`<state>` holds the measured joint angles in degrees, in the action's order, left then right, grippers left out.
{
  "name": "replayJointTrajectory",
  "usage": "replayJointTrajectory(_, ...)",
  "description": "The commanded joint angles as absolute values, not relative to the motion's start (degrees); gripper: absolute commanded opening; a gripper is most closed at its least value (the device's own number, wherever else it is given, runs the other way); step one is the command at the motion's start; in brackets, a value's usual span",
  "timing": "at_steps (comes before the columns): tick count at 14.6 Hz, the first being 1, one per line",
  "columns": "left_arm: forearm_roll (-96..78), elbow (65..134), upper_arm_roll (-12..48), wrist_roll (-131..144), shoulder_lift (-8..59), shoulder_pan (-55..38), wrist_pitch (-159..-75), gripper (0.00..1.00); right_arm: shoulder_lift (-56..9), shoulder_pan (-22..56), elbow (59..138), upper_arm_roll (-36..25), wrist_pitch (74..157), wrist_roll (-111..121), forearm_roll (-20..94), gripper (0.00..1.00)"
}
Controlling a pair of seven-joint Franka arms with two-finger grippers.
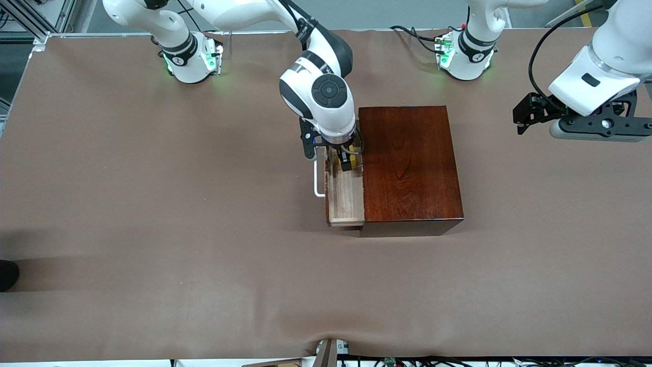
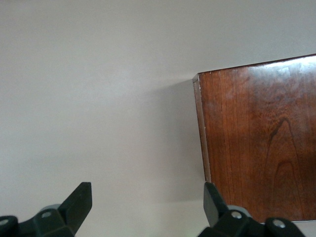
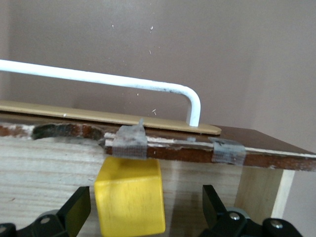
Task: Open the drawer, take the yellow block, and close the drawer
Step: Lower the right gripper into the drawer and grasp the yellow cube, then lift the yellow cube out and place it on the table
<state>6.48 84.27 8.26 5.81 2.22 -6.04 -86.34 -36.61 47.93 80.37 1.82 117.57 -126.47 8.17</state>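
Over the open drawer (image 1: 345, 199) | right tool (image 1: 347, 162) wide, straddling yellow block (image 3: 130, 202) | descend squarely before closing | left tool (image 1: 586, 125) wide, waiting near desk (image 1: 153, 229) edge

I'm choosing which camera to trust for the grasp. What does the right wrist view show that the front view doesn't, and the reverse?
Only the right wrist view shows grey tape patches on the drawer's front edge and the right tool open, straddling the yellow block.

Only the front view shows the whole wooden box and the left tool waiting over the table.

Both show the open drawer, its white handle and the block.
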Motion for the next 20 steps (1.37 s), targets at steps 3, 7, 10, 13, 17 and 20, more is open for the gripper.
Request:
replayJointTrajectory(3,5.3,86.0,9.0,4.5,0.4,-4.8,-86.2,1.0,-37.6,48.7,78.8,1.3,117.2,-127.2,8.4,0.25)
replayJointTrajectory(7,5.3,86.0,9.0,4.5,-0.1,-4.7,-85.1,1.0,-37.6,48.6,78.7,1.3,117.2,-126.9,8.2,0.0)
replayJointTrajectory(10,5.3,86.0,8.9,4.5,-0.1,-4.2,-85.0,1.0,-37.4,48.2,77.2,1.2,116.3,-127.0,8.3,0.0)
replayJointTrajectory(13,5.3,86.0,8.9,4.6,0.3,-3.9,-85.1,1.0,-37.4,46.5,73.2,1.4,114.6,-127.3,8.8,0.0)
replayJointTrajectory(17,5.3,86.1,8.5,4.8,0.4,-3.9,-85.0,1.0,-37.3,44.0,67.7,1.6,108.4,-127.1,9.1,0.0)
replayJointTrajectory(20,4.2,86.0,8.8,5.8,0.6,-4.0,-85.3,1.0,-36.8,42.5,66.4,1.5,104.3,-125.1,9.0,0.0)
